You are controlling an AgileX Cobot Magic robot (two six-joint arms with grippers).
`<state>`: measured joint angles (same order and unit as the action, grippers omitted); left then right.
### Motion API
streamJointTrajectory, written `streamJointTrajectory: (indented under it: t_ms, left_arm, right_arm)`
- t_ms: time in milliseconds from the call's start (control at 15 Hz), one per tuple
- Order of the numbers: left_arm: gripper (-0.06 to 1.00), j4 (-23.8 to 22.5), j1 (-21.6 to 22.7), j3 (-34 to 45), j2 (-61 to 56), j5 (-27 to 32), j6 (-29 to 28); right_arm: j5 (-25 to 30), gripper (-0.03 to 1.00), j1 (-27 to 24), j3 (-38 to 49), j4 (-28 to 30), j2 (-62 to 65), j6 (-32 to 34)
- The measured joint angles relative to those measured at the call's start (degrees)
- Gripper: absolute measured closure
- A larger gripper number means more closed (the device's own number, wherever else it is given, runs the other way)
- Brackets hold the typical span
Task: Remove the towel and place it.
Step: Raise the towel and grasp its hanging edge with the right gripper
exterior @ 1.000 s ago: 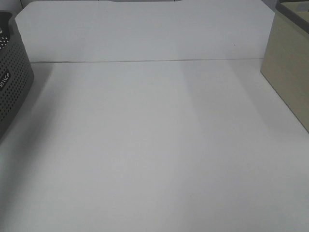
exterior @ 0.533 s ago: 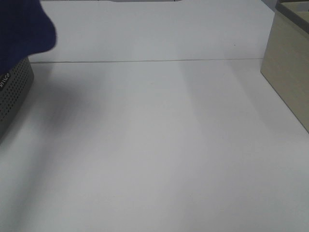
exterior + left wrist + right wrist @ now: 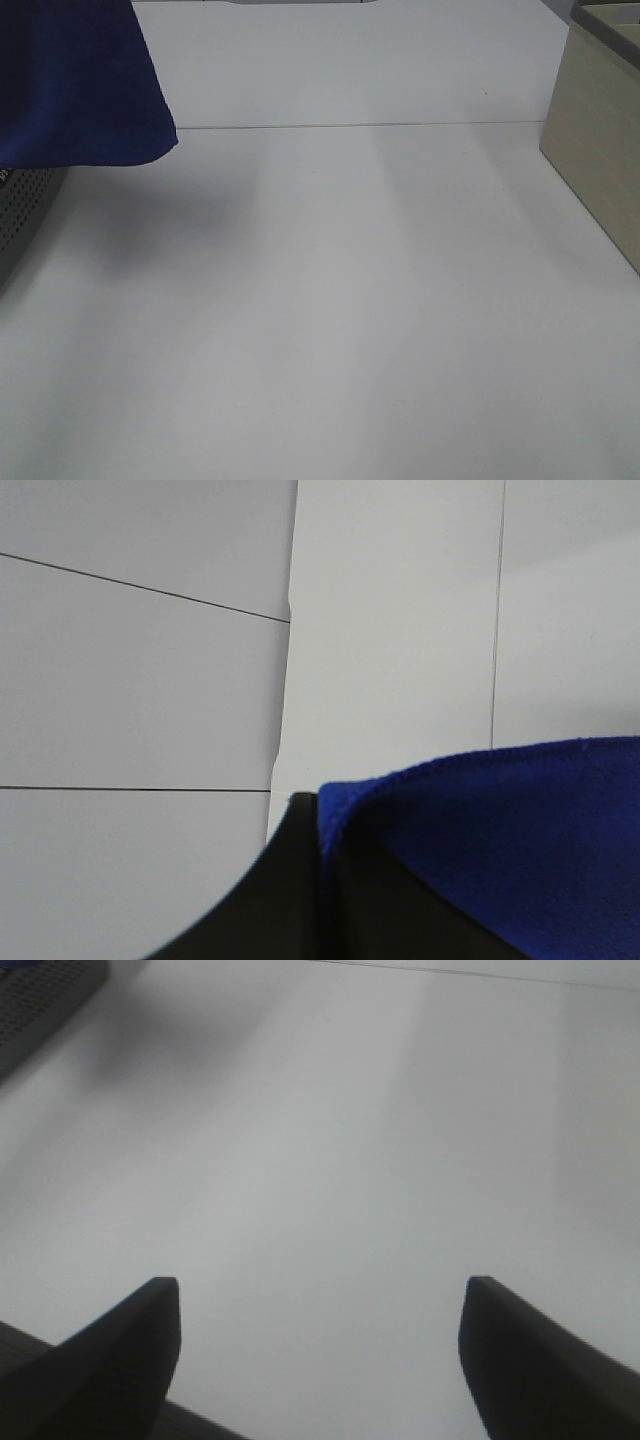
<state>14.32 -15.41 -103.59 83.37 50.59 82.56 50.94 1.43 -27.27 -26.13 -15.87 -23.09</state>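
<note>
The deep blue towel (image 3: 80, 85) hangs in the upper left of the exterior high view, its lower edge draped in front of the top of the grey perforated basket (image 3: 20, 215). In the left wrist view my left gripper (image 3: 318, 815) is shut, its dark fingers pinching the towel (image 3: 500, 830) at its stitched edge, high above the white table. The left arm itself is out of the exterior high view. My right gripper (image 3: 320, 1295) hovers over bare table, open, its two fingertips wide apart with nothing between them.
A beige box (image 3: 600, 140) stands at the right edge of the white table (image 3: 330, 300). The white table top runs on past a seam at the far side. The basket (image 3: 40, 1005) also shows at the corner of the right wrist view.
The towel has come into the exterior high view from the upper left, spreading right and down until it hides the basket's top. The right gripper has moved a little.
</note>
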Motion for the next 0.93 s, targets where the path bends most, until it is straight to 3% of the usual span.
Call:
streamJointTrajectory:
  t_ms: [133, 200, 267, 467, 667, 800, 933]
  left_arm:
    - [0.94, 0.1, -1.4, 0.0, 0.0, -0.3, 1.2]
    - [0.94, 0.0, -2.1, 0.0, 0.0, -0.9, 1.9]
    - [0.94, 0.0, -3.6, 0.0, 0.0, -1.3, 2.8]
    - [0.94, 0.1, -8.9, 0.0, 0.0, -2.9, 3.0]
    - [0.94, 0.4, -13.1, 0.0, 0.5, -5.3, 3.0]
    - [0.94, 0.5, -15.6, 0.0, 1.8, -6.4, 3.0]
    - [0.94, 0.5, -17.7, 0.0, 3.0, -7.2, 3.2]
  right_arm:
    - [-4.8, 0.21, 0.0, 0.0, -14.1, -9.5, -13.9]
    - [-5.6, 0.21, 0.0, 0.0, -18.1, -12.0, -17.9]
    - [-7.3, 0.21, 0.0, 0.0, -32.2, -20.1, -34.0]
    - [-7.7, 0.21, 0.0, 0.0, -50.5, -32.3, -58.3]
    - [-8.0, 0.21, 1.4, -1.0, -63.6, -42.0, -72.8]
    - [-8.4, 0.21, 7.4, -4.1, -71.3, -49.0, -82.8]
    - [-10.7, 0.21, 14.0, -8.5, -72.8, -55.7, -89.0]
